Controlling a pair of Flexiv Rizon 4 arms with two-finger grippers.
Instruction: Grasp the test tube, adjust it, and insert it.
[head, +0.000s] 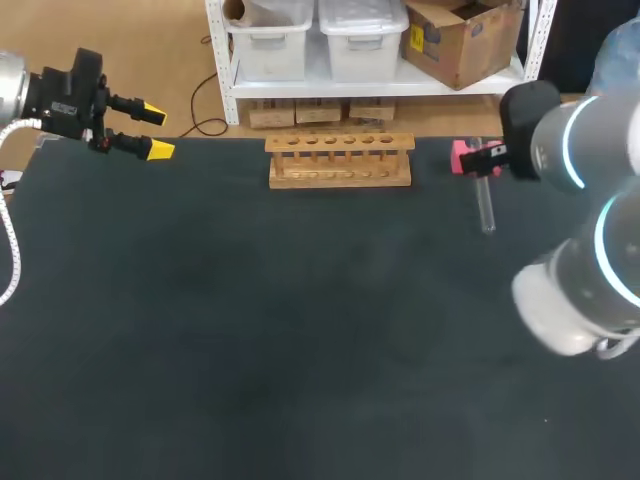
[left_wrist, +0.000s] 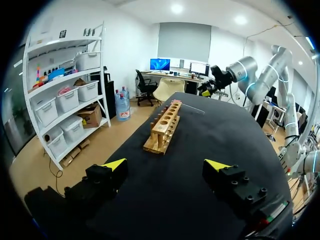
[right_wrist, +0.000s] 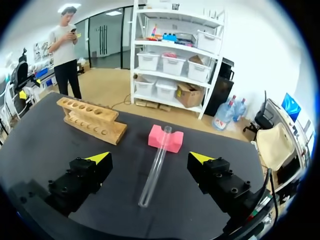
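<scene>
Tube (right_wrist: 154, 170) lies propped on pink block (right_wrist: 176, 141).

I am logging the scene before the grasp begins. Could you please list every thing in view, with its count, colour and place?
table: 1, black, under everything
test tube rack: 1, light wood, far middle of the table, no tube in it
support block: 1, pink, right of the rack
test tube: 1, clear, lying with one end on the support block
left gripper: 1, black with yellow tips, open, over the table's far left corner
right gripper: 1, black with yellow tips, open, over the test tube
</scene>
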